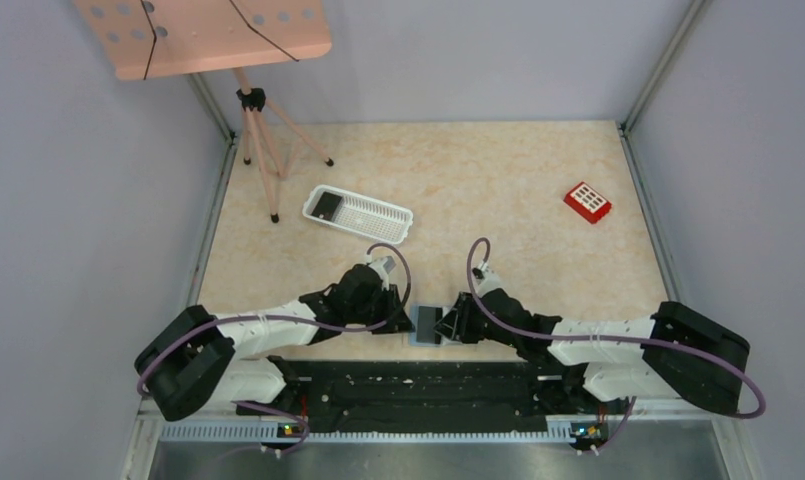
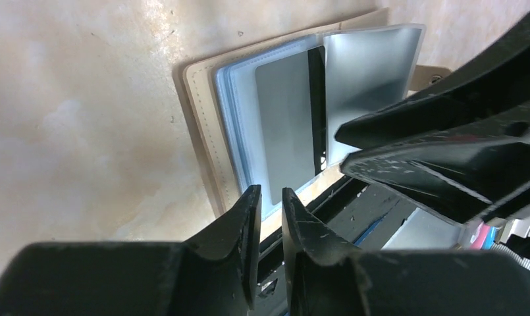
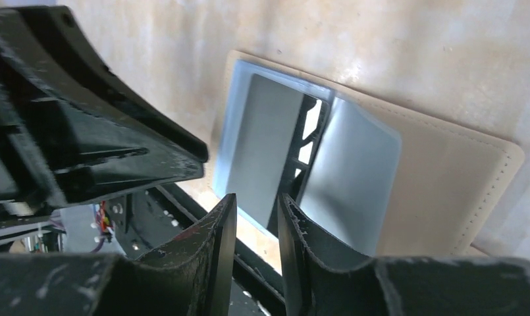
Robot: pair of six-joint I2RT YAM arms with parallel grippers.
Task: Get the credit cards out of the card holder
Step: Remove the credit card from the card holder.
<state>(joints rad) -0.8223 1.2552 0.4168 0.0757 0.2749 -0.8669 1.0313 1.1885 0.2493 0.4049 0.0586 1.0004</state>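
Left wrist view — card holder (image 2: 199,131) open on surface (image 2: 84,99), grey card (image 2: 285,125) not yet out; my left end effector (image 2: 270,194) and right end effector (image 3: 257,201) sit narrow-gapped — can't tell if pinching.

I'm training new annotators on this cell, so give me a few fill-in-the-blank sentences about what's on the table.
1. The card holder lies open at the ___ edge of the table, between the left gripper and the right gripper.
2. The small box on the right side of the table is ___.
3. The pink music stand stands at the far ___ corner.
4. The slotted basket is ___ in colour.

Missing words: near; red; left; white.
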